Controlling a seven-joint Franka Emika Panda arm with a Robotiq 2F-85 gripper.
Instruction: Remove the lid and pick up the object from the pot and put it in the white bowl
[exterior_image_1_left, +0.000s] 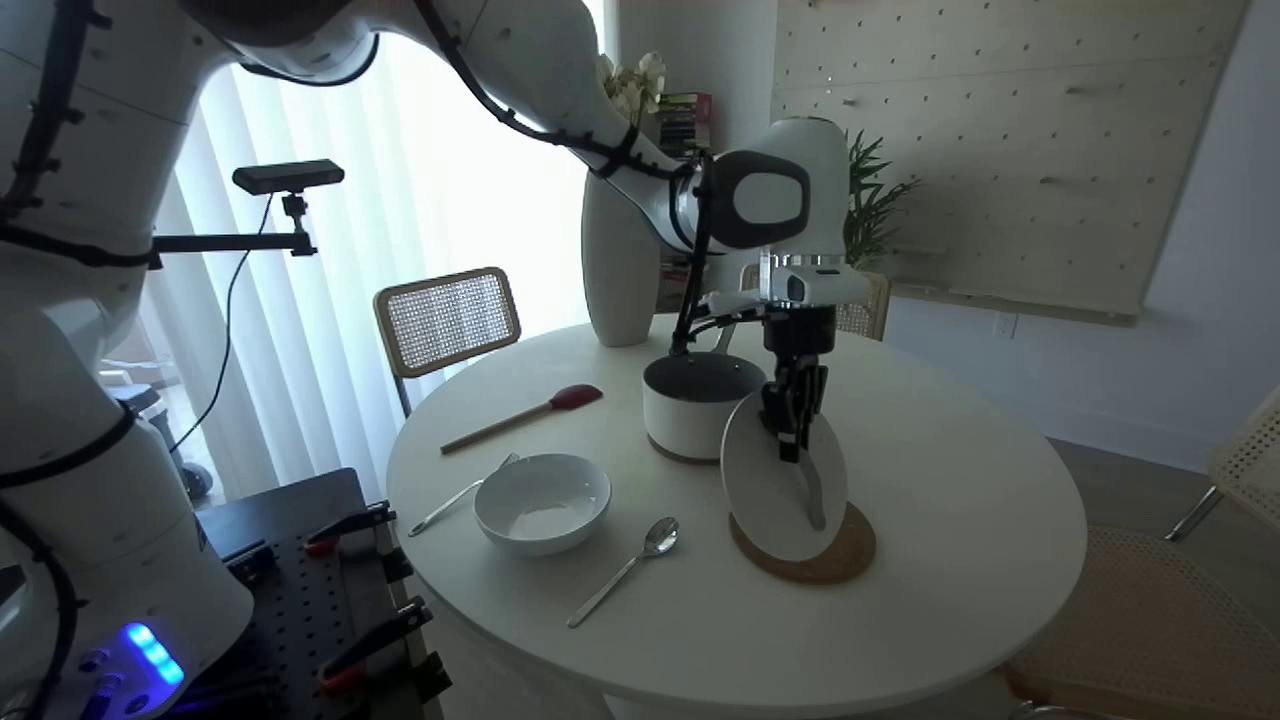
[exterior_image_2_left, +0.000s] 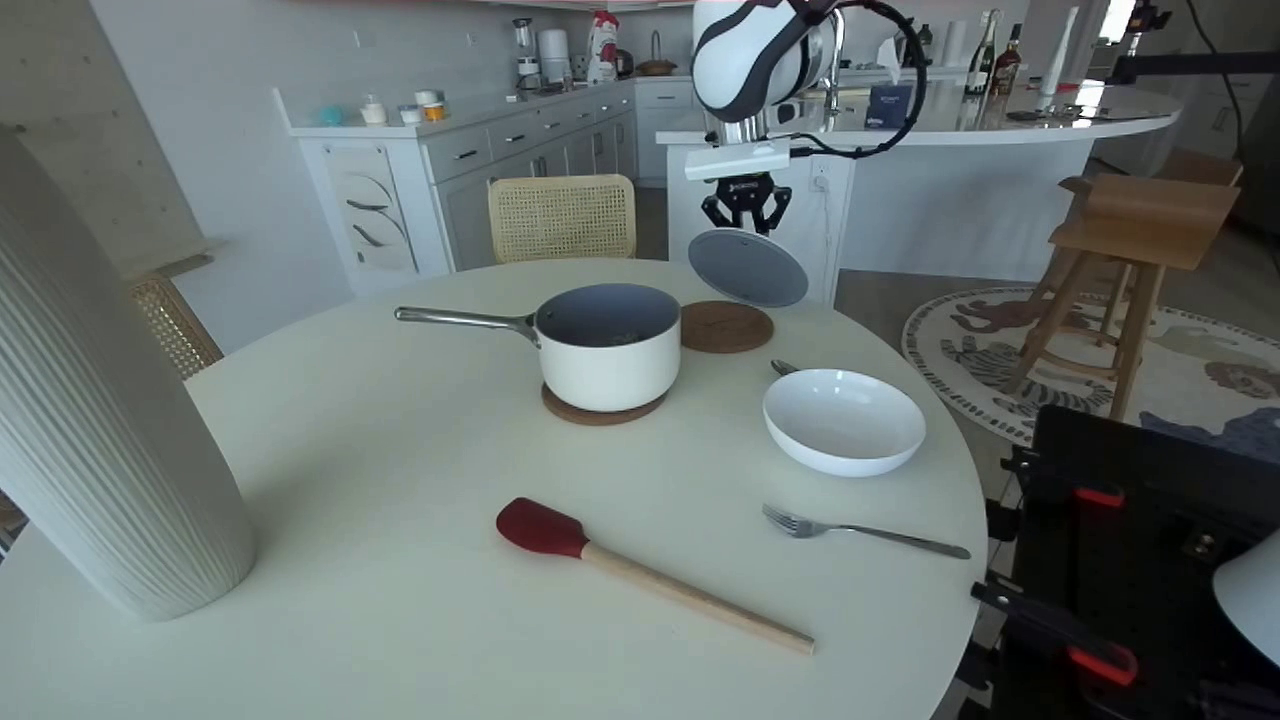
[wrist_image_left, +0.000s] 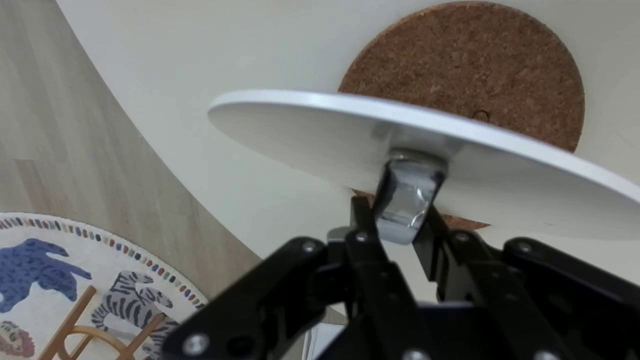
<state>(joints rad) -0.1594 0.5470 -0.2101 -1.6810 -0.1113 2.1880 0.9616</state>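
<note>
My gripper (exterior_image_1_left: 790, 445) is shut on the metal knob (wrist_image_left: 407, 197) of the white lid (wrist_image_left: 300, 120). The lid (exterior_image_2_left: 750, 268) hangs tilted steeply over a brown cork disc; whether its lower edge touches the disc I cannot tell. Uncovered, the white pot (exterior_image_2_left: 610, 370) with its dark inside sits beside the lid on another cork disc, its handle pointing away from the white bowl. That white bowl (exterior_image_1_left: 542, 535) rests near the table edge with nothing visible in it. Inside the pot (exterior_image_1_left: 690, 428) the object cannot be made out.
The bare cork disc (wrist_image_left: 475, 65) lies below the lid. A spoon (exterior_image_1_left: 640, 560) and a fork (exterior_image_2_left: 860, 532) flank the bowl. A red spatula (exterior_image_2_left: 545, 528) lies farther along the table (exterior_image_2_left: 400, 560). The tall white vase (exterior_image_1_left: 622, 270) stands beyond the pot.
</note>
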